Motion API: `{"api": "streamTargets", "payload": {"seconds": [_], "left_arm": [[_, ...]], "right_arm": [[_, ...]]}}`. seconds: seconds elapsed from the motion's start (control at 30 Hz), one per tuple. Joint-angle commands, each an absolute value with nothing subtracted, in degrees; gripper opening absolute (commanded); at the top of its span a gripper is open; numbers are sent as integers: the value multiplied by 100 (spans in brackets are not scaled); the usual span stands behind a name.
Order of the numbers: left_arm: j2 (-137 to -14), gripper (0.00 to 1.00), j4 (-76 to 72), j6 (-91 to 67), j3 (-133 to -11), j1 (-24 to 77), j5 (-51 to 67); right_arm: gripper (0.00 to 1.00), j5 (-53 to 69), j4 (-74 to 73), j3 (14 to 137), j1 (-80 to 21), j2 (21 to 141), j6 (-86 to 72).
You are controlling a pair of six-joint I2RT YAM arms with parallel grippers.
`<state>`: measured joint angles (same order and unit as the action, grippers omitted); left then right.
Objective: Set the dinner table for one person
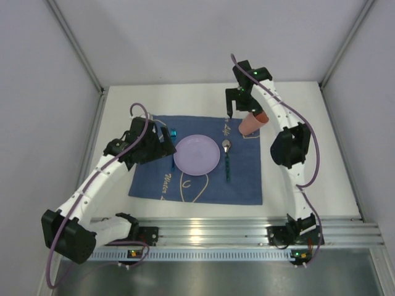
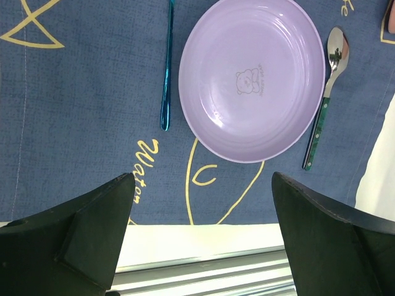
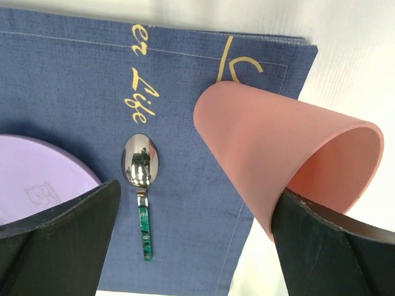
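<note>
From above, the tapered pink cup [image 1: 250,125] stood on the blue cloth mat [image 1: 197,185] upon the large white dinner table [image 1: 185,98]; the left wrist showed the left gripper [image 2: 200,179] gaping, empty; the right wrist showed the right gripper [image 3: 196,188] gaping beside the cup, best raised straight up to spare it.

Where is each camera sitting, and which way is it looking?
Top external: up high behind the arms, looking down at the white dinner table; both arms and their bases show.
Left wrist: on the left arm, looking down at the round lilac plate; the open left gripper shows at the bottom.
Right wrist: on the right arm, looking down at the pink plastic cup; the open right gripper shows.
Both wrist views share the plate and the green-handled metal spoon.
</note>
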<state>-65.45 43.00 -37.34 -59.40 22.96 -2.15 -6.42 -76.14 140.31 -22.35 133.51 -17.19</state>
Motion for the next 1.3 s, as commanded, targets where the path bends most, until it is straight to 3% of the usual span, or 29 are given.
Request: {"api": "streamTargets", "payload": {"seconds": [0.0, 0.73, 1.27], "left_arm": [[-6565, 97, 4008, -3621, -6179, 2268, -158], [-6056, 97, 4298, -3665, -5933, 2232, -422], [-6372, 98, 4298, -3454, -6284, 2206, -500]], "right_arm": [[100, -528, -7946, 13896, -2364, 12929, -1802], [100, -202, -7339, 13641, -2857, 13377, -1872], [100, -1415, -7462, 13702, -2856, 12183, -1609]]}}
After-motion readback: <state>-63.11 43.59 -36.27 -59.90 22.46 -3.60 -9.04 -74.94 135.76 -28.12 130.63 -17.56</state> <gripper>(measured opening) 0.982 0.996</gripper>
